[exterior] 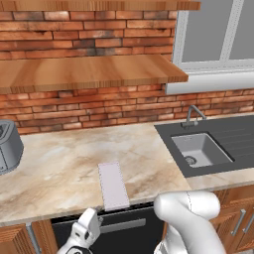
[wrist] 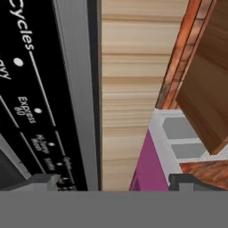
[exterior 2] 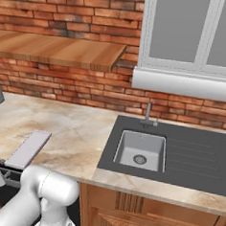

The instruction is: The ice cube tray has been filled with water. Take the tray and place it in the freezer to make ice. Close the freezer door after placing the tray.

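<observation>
Thin, flat, pale lavender-grey ice cube tray [exterior: 113, 185] lying on the marbled beige stone desk [exterior: 64, 163], one short end at the front edge, probably left there for an easy pick. Untouched so far. Two-finger jaws [wrist: 111, 180] set wide, holding nothing, hanging below the desk edge beside the black dishwasher control panel [wrist: 31, 111]. Finger tips barely visible in the hand view. Grey toaster [exterior: 7, 146] cut off at the left. Freezer out of frame.

pale ice cube tray [exterior: 113, 185], flat at counter edge
</observation>
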You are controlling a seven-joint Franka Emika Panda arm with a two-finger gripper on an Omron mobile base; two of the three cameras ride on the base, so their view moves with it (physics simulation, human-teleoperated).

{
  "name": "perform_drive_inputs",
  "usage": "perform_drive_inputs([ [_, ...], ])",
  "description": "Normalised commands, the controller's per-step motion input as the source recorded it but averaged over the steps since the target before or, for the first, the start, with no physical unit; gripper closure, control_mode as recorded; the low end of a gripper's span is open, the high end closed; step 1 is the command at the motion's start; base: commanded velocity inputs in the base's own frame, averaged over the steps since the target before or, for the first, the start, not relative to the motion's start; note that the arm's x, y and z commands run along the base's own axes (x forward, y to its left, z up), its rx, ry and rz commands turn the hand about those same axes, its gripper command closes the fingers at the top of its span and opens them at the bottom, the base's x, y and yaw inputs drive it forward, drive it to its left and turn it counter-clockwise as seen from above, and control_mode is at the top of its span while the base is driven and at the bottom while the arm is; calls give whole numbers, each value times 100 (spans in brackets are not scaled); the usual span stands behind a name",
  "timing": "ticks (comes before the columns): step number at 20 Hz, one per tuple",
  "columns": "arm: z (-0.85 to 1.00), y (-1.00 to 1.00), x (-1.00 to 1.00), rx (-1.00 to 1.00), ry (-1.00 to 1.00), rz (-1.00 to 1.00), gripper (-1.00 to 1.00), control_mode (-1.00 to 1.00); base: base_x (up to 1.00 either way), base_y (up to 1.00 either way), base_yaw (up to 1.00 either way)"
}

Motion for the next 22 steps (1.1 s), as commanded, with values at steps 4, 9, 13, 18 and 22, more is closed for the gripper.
perform_drive_inputs([
  [4, 1, -3, 0, 0, 0, 7, -100, -100, 0, 0, 0],
  [9, 11, -3, 0, 4, 1, 3, -100, -100, 0, 0, 0],
  [13, 11, -6, 0, 7, 7, 1, -100, -100, 0, 0, 0],
  [18, 4, -5, 0, 6, 6, 1, -100, -100, 0, 0, 0],
  [22, 0, -11, 0, 5, 3, 1, -100, -100, 0, 0, 0],
])
